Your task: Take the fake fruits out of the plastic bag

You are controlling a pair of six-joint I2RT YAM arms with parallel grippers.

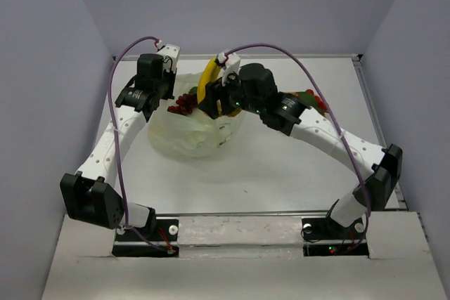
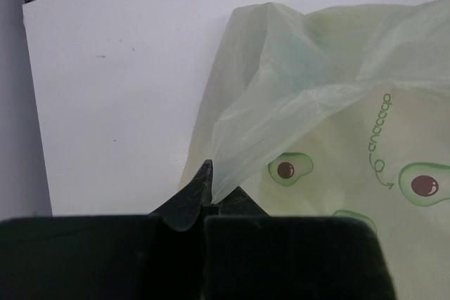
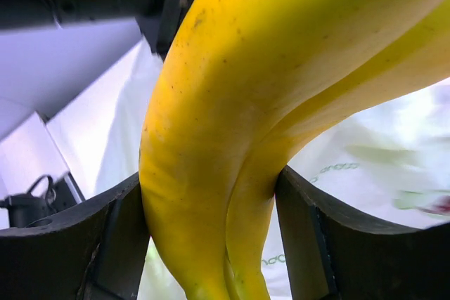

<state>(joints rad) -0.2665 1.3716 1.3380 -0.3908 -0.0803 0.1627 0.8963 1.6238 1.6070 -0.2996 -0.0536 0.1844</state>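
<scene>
A white table [image 1: 281,173] sits inside pale grey walls, and I am viewing it from above and behind my two arms. The bag [image 1: 193,135], pale green and crinkly with avocado prints, lies slumped in a heap near the middle of the table.

My left gripper [image 2: 209,186] is at the bag's left rim. Its fingers are closed, pinching a fold of the thin plastic, which rises in a peak from the tips.

My right gripper [image 3: 211,233] hangs over the bag's far opening, clamped on the bananas [image 3: 232,103], with one finger pressed against each side of the yellow bunch. From above, the bananas stick up beyond the bag's far edge, clear of the plastic as far as I can tell.

A dark red grape bunch [image 1: 184,105] shows at the bag's mouth, just left of the bananas. I cannot tell whether it is inside the bag or resting on the rim. To the bag's right lie red and green pieces [image 1: 311,98], partly hidden behind my right arm.
</scene>
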